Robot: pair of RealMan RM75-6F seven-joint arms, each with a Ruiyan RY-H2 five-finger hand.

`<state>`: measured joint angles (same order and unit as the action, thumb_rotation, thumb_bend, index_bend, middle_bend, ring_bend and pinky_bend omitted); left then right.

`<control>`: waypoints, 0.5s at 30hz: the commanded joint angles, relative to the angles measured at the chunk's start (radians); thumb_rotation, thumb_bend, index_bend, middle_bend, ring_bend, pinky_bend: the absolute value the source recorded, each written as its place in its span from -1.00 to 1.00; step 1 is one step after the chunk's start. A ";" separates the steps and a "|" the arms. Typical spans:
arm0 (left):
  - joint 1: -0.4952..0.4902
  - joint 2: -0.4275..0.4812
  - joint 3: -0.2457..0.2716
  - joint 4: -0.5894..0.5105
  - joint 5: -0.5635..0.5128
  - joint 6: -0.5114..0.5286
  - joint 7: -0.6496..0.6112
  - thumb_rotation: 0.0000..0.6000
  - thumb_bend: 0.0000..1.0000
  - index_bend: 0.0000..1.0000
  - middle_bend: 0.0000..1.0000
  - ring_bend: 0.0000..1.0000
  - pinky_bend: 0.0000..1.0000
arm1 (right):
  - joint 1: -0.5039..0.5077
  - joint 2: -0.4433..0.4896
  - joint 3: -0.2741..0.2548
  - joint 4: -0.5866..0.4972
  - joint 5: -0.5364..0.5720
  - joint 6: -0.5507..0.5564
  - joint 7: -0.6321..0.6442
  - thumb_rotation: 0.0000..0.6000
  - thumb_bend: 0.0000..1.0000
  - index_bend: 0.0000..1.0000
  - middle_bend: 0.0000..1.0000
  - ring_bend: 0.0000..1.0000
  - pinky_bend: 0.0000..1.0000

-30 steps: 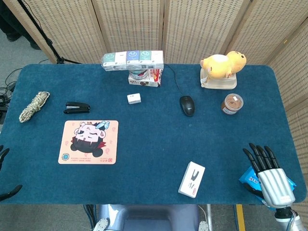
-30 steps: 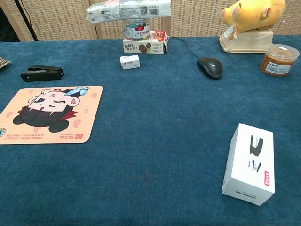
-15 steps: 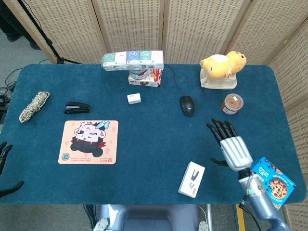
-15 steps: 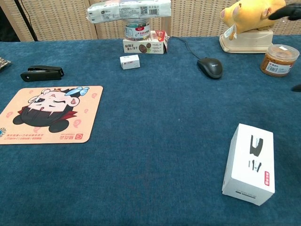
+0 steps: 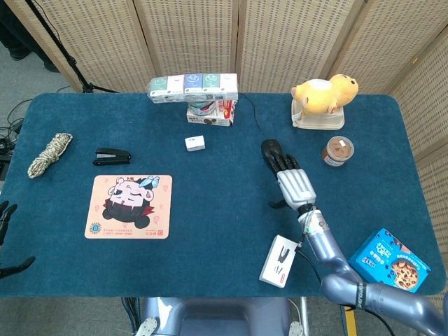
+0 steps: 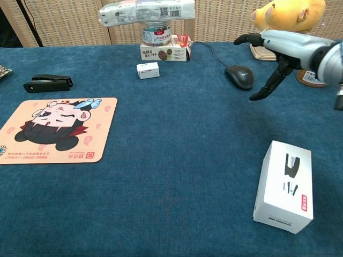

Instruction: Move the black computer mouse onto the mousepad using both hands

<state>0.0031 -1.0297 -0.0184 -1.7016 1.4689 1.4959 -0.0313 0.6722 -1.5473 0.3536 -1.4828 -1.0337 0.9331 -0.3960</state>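
Barely begun: mouse sitting on the counter right of centre toward the back, cord trailing off to the boxes behind, well apart from the mousepad at front left. Right robot hand poised above the mouse with fingers spread, holding nothing, not yet closed around it in the chest view. Left robot hand only a sliver at the counter's left edge, fingers apparently apart and empty. Still to do, by the look of it: grasp, carry leftward, hand over, set down on the pad. Wide bare cloth between mouse and pad for the carry; small white box and stapler lying just back of that line, white carton near the front edge, jar close on the right.
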 commanded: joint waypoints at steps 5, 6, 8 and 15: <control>-0.010 0.000 -0.017 -0.003 -0.045 -0.021 0.007 1.00 -1.00 -1.00 -1.00 -1.00 -1.00 | 0.197 -0.216 0.074 0.429 0.120 -0.128 0.047 1.00 -1.00 -1.00 -1.00 -1.00 -1.00; -0.012 -0.001 -0.021 -0.004 -0.056 -0.026 0.007 1.00 -1.00 -1.00 -1.00 -1.00 -1.00 | 0.215 -0.237 0.081 0.481 0.123 -0.142 0.068 1.00 -1.00 -1.00 -1.00 -1.00 -1.00; -0.016 -0.002 -0.028 -0.005 -0.074 -0.034 0.006 1.00 -1.00 -1.00 -1.00 -1.00 -1.00 | 0.240 -0.270 0.092 0.559 0.120 -0.153 0.104 1.00 -1.00 -1.00 -1.00 -1.00 -1.00; -0.025 -0.008 -0.046 -0.006 -0.130 -0.055 0.018 1.00 -1.00 -1.00 -1.00 -1.00 -1.00 | 0.331 -0.395 0.132 0.841 0.117 -0.213 0.246 1.00 -1.00 -1.00 -1.00 -1.00 -0.96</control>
<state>-0.0196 -1.0363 -0.0619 -1.7073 1.3437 1.4443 -0.0160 0.9452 -1.8719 0.4541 -0.7485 -0.9297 0.7686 -0.2219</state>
